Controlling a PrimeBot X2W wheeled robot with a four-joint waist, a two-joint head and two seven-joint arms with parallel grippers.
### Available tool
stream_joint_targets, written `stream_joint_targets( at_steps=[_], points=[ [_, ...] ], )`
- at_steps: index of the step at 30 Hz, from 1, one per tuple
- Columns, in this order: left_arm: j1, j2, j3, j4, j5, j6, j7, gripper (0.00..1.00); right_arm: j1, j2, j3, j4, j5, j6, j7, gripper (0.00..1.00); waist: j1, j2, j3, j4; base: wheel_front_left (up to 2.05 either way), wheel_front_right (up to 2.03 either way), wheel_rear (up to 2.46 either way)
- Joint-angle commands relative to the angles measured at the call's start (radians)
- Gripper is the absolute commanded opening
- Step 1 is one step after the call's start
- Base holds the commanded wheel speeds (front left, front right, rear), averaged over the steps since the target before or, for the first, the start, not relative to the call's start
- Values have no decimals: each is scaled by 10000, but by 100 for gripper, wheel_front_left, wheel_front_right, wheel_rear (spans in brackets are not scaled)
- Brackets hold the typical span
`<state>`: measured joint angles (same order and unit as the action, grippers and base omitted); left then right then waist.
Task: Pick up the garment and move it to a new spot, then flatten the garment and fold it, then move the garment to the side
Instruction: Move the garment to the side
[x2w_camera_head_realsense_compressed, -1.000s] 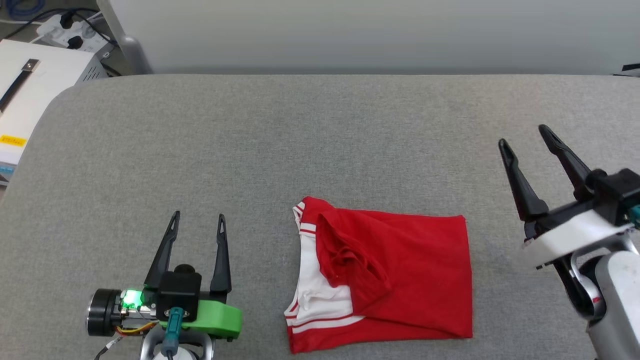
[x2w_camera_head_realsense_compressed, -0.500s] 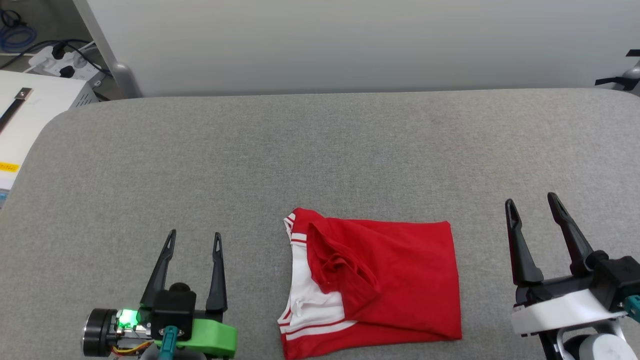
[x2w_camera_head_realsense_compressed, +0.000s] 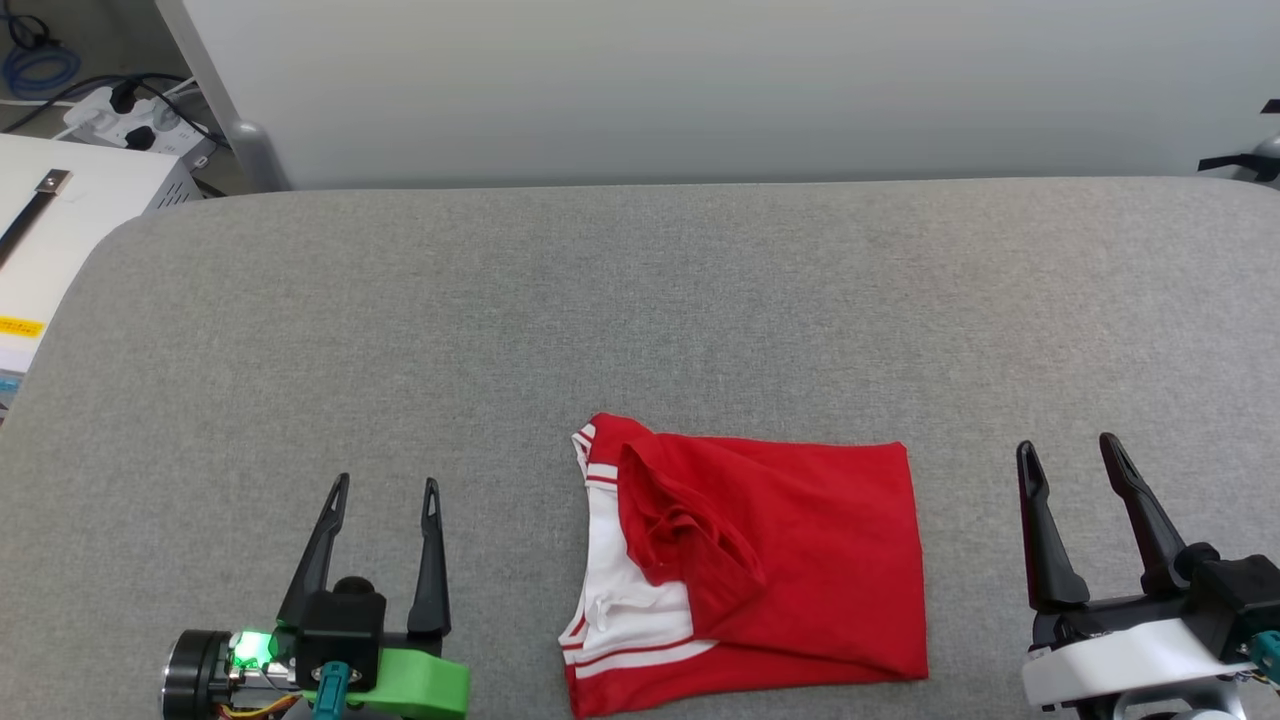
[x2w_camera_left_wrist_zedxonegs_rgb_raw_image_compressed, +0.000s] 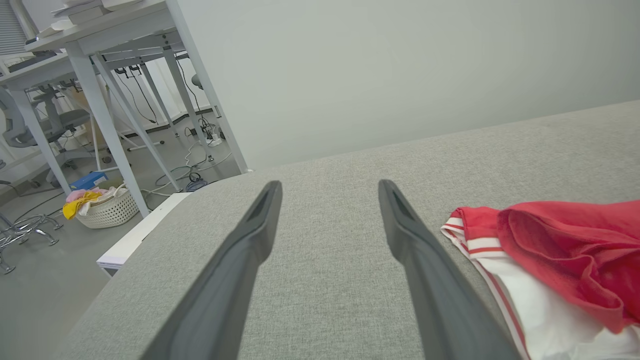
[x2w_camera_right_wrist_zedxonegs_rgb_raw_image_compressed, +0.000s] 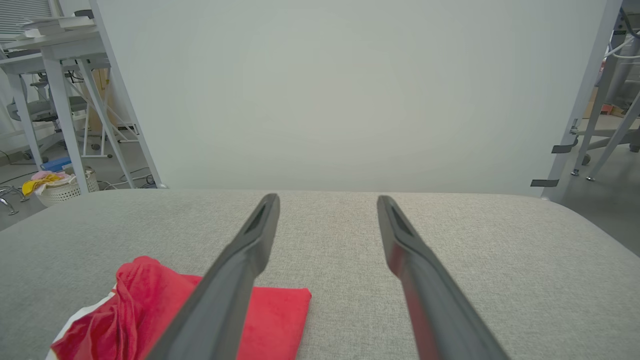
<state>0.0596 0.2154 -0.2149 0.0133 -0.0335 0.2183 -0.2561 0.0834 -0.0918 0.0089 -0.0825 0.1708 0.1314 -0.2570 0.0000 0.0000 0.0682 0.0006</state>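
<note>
The garment (x2w_camera_head_realsense_compressed: 790, 560), a red shirt with a white sleeve and red-white striped trim, lies folded into a rough rectangle near the front middle of the grey padded table (x2w_camera_head_realsense_compressed: 640, 300). It also shows at the right in the left wrist view as the garment (x2w_camera_left_wrist_zedxonegs_rgb_raw_image_compressed: 560, 250), and at the lower left in the right wrist view as the garment (x2w_camera_right_wrist_zedxonegs_rgb_raw_image_compressed: 270, 320). My left gripper (x2w_camera_head_realsense_compressed: 385, 485) stands open at the lower left, apart from the cloth. My right gripper (x2w_camera_head_realsense_compressed: 1070, 448) is open at the lower right, also clear of it. Nothing is between either pair of fingers.
A pale wall panel (x2w_camera_head_realsense_compressed: 700, 90) rises behind the table's far edge. A white box (x2w_camera_head_realsense_compressed: 60, 210) and a power strip with cables (x2w_camera_head_realsense_compressed: 130, 100) sit off the table's left corner. Desks and a laundry basket (x2w_camera_left_wrist_zedxonegs_rgb_raw_image_compressed: 105, 207) stand on the floor to the left.
My right gripper has come down from the right middle to the lower right. The head camera tilted, so the table edge and garment shifted in the picture. The left gripper barely moved.
</note>
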Motion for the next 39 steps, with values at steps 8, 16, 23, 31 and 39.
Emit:
stream_joint_targets(
  at_steps=[8,16,23,31,39],
  points=[
    [-214,-82,-33,99,39,-182,-57,100,-1190,-736,-465,-255,102,-7,-47,100,0,0,363,196,0,0,0],
    [-541,-203,-99,240,69,-288,-57,100,-2761,-2566,418,59,1964,-7,2627,100,0,0,676,504,0,0,0],
    [-742,-265,-160,270,104,-384,-57,100,-3106,-4017,1683,412,5271,-7,6882,100,0,0,864,782,0,0,0],
    [-994,-369,-239,240,155,-418,-57,100,-2677,-4531,2287,970,7210,-7,9216,100,0,0,1270,1143,0,0,0],
    [-1202,-446,-297,211,189,-434,-57,100,-2727,-4300,2959,1708,7565,-7,9376,100,0,0,1695,1410,0,0,0]
  ],
)
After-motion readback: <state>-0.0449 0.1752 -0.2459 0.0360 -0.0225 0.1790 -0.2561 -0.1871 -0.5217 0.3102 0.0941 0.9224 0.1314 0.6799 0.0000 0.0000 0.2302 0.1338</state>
